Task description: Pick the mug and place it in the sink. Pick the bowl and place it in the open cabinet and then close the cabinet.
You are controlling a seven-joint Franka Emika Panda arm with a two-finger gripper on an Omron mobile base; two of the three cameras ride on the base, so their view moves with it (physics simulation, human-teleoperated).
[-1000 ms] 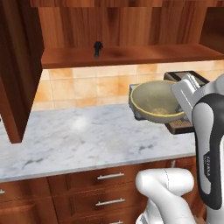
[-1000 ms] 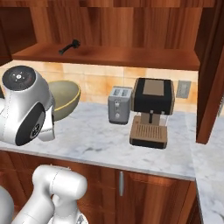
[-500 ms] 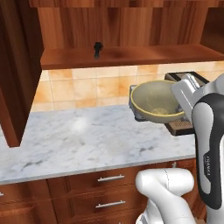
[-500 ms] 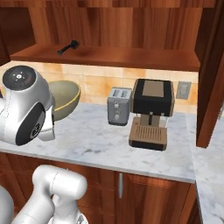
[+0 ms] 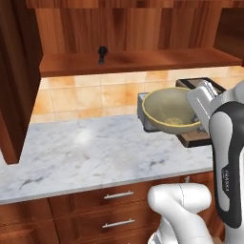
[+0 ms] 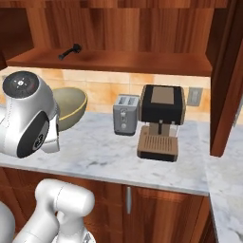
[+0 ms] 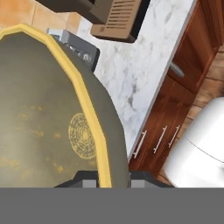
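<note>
Bowl-to-cabinet step is in hand: the arm holds the bowl [image 5: 170, 111] up off the marble counter [image 5: 86, 152], roughly upright with its olive inside facing up and towards the camera in the left base view. In the hand view the bowl's [image 7: 48, 122] yellow rim runs down between the two finger tips of the gripper [image 7: 108, 180], so the jaws look closed on the rim, one tip either side of the wall; how hard it pinches cannot be told. The bowl [image 6: 71, 107] sits just in front of the toaster [image 6: 125, 114] and beside the coffee machine [image 6: 160, 122], below the cabinet [image 5: 133, 28] shelf. The shelf [image 6: 123, 60] has a small dark item [image 6: 69, 51] left of its centre. Next move probably calls for lifting higher, keeping the bowl upright, reaching in over the shelf edge clear of that item, releasing, then swinging the door [image 5: 16, 76] shut.
</note>
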